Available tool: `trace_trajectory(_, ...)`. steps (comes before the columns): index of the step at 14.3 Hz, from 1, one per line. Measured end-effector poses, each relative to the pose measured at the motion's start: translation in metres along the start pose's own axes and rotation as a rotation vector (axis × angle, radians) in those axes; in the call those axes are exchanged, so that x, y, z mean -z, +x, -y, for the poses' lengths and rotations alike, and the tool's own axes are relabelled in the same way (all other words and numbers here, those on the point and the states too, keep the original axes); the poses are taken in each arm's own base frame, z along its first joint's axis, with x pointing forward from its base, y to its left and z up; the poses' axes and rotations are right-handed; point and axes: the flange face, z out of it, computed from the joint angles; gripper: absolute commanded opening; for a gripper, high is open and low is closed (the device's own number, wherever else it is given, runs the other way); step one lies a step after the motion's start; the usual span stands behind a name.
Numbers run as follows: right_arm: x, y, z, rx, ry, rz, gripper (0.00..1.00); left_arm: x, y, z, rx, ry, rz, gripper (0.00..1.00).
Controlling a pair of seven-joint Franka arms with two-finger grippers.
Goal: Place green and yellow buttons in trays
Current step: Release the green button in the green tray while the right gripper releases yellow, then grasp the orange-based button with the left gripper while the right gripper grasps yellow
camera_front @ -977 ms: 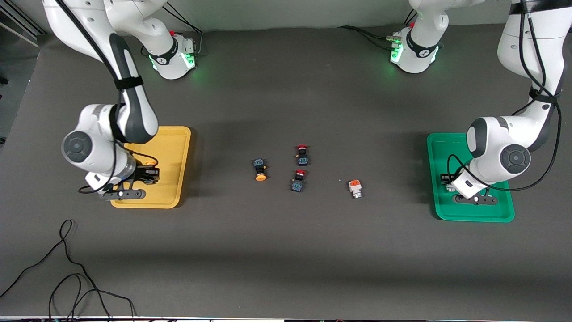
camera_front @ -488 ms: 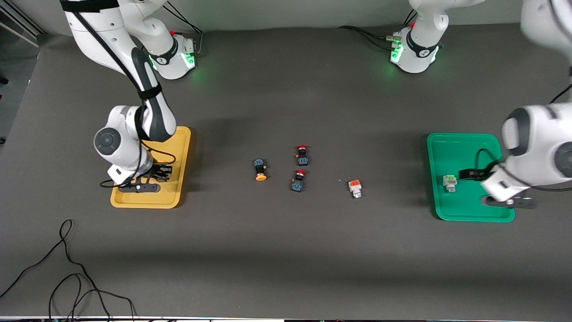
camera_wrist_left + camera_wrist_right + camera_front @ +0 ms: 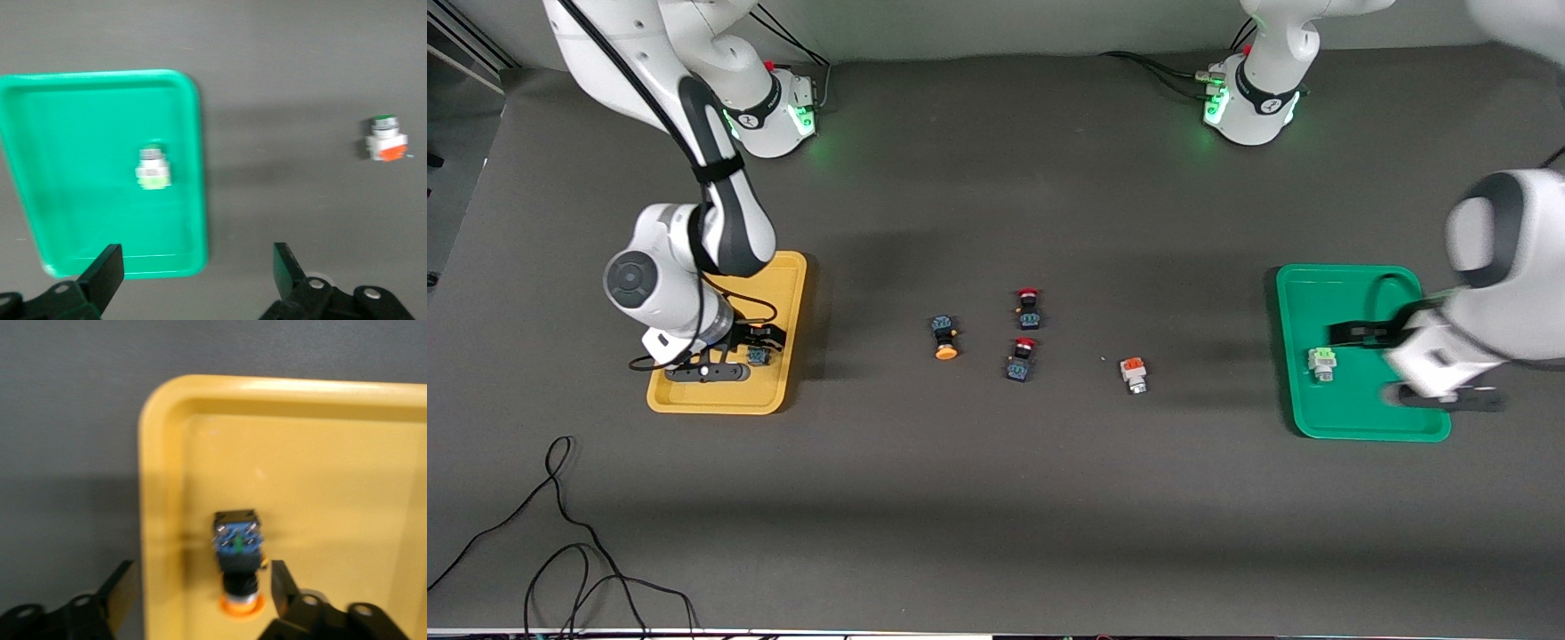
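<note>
One yellow-capped button [image 3: 758, 356] lies in the yellow tray [image 3: 774, 284] at the right arm's end. In the right wrist view this button [image 3: 237, 568] lies between my open right gripper's [image 3: 200, 593] fingers, not gripped. The right gripper [image 3: 765, 342] hovers low over the yellow tray [image 3: 333, 487]. The pale green button [image 3: 1322, 363] lies in the green tray [image 3: 1325, 293]; both show in the left wrist view, the button [image 3: 153, 168] and the tray [image 3: 67, 147]. My left gripper [image 3: 1347, 334] is open and empty above the tray [image 3: 198, 273]. A second yellow button [image 3: 944, 339] lies mid-table.
Two red-capped dark switches [image 3: 1028, 308] [image 3: 1021, 359] lie beside the loose yellow button. A white-grey switch with an orange part [image 3: 1134, 374] lies between them and the green tray; it also shows in the left wrist view [image 3: 385, 139]. A black cable [image 3: 560, 542] loops near the front corner.
The left gripper let go of the green button in the green tray and rose away from it. The right gripper shifted over the yellow tray, and the yellow button now lies free there.
</note>
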Motion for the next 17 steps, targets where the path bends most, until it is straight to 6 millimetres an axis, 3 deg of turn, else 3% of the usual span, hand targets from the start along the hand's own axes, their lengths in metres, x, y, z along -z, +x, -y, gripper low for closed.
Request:
trace_trajectory(2,0.035,0.002,0.020,-0.034,0.044,0.014,1.00,-0.016,0.003,-0.072,0.031,0.018,-0.005,1.00)
trace_trajectory(4,0.062,0.003,0.055,-0.065,0.067,-0.009,1.00,-0.025,-0.003,-0.142,0.063,0.031,-0.032,1.00)
trace_trajectory(6,0.077,0.002,0.103,-0.088,0.073,-0.037,1.00,-0.029,-0.014,-0.195,0.103,0.032,-0.066,1.00)
trace_trajectory(7,0.081,0.000,0.129,-0.078,0.070,-0.049,1.00,-0.031,-0.017,-0.213,0.124,0.029,-0.082,1.00)
trace_trajectory(10,0.067,-0.009,0.185,-0.012,0.045,-0.049,1.00,-0.056,-0.012,-0.230,0.178,0.011,-0.124,1.00)
trace_trajectory(15,0.005,-0.042,0.269,0.041,0.077,-0.035,1.00,-0.167,-0.001,-0.230,0.238,-0.014,-0.182,1.00)
trace_trajectory(17,-0.024,-0.050,0.287,0.041,0.068,-0.053,1.00,-0.201,0.002,-0.237,0.266,0.006,-0.208,1.00)
